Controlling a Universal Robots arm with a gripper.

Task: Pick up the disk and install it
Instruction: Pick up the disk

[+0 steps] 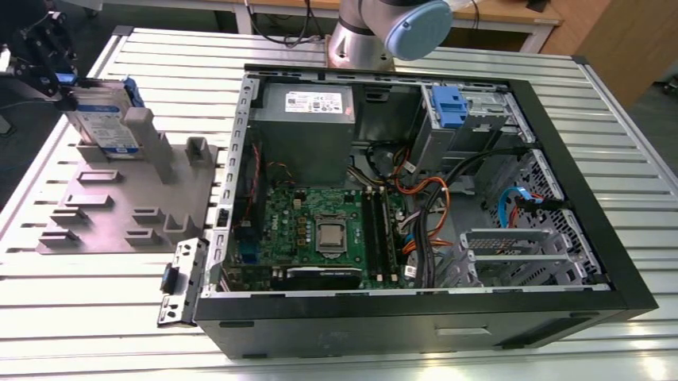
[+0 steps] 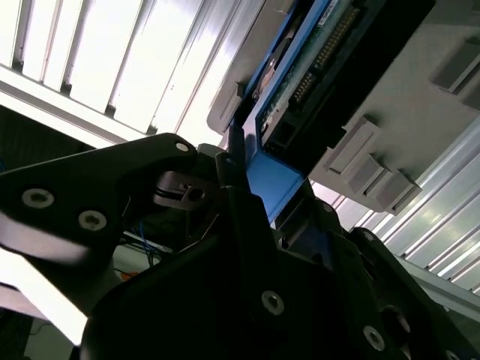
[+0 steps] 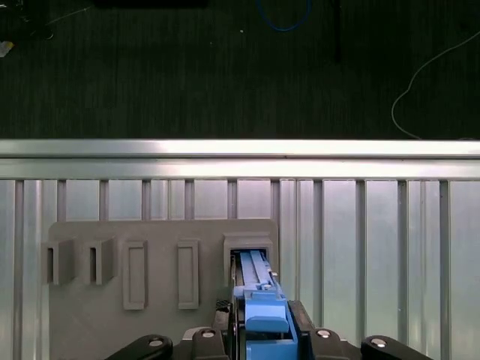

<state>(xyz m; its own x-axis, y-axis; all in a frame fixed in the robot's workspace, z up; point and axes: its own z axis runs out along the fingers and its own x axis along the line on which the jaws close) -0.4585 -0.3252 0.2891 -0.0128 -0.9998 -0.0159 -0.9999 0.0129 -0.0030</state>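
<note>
Black hand (image 3: 262, 319) is clamping on the blue-bracketed top edge of the silver-grey rectangular disk (image 1: 106, 121), which is standing upright in the grey plastic slotted holder (image 1: 117, 208) on the ribbed metal surface (image 1: 75, 317), likely risking jamming or dragging the holder if lifted tilted.

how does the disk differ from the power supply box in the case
The disk stands on edge in the grey holder outside the case; the power supply box sits inside it. The disk is smaller and blue-edged; the box is plain grey. Both carry a pale label.
</note>
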